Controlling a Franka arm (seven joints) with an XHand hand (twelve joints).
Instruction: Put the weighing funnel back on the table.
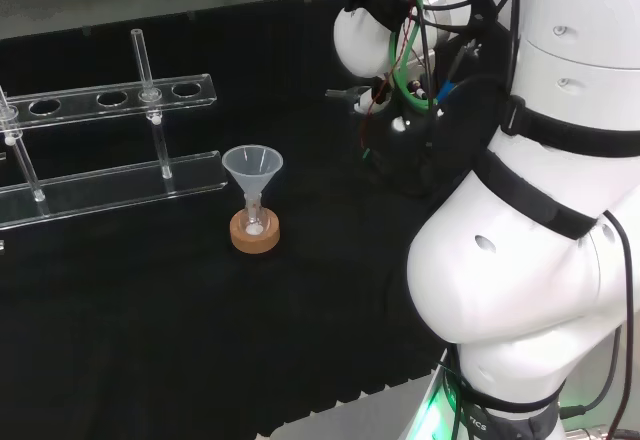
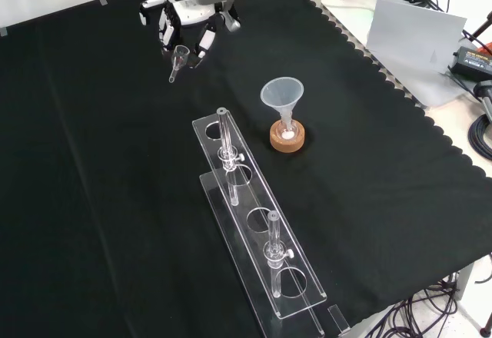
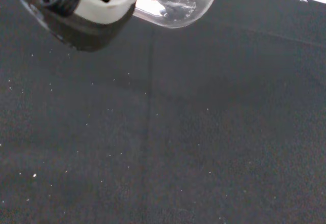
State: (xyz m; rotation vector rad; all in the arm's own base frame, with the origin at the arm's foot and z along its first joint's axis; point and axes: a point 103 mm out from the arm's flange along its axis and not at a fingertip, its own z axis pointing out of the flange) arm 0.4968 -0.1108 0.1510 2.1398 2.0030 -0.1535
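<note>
Edge nearest the hand: the hand (image 2: 190, 17) hangs close to the far edge of the black cloth (image 2: 92, 161), at the top of the front view.
Other edge: the scalloped edge (image 2: 400, 100) runs well off to the hand's right in that view.
Open room: I see bare cloth under the hand, to its left, and down towards the front camera.
Nearest standing ware: the funnel (image 2: 282, 94) stands mouth up with its stem in a small flask on a cork ring (image 2: 287, 140). It is to the right of the hand and nearer the camera, well apart from it.
Rack: a clear rack (image 2: 257, 238) with two glass tubes lies nearer the camera again, well apart from the hand.
Surface: flat black cloth, and the wrist view shows one faint crease (image 3: 150, 107) and specks of lint.
Room: pale bench and cables lie beyond the scalloped edge.
Hand: the fingers are curled, pinching the weighing funnel (image 2: 180, 55).
Weighing funnel: it hangs from the fingertips, bowl up and stem slanting down to the left in the front view.
Contact with cloth: I cannot tell whether the stem tip touches.
</note>
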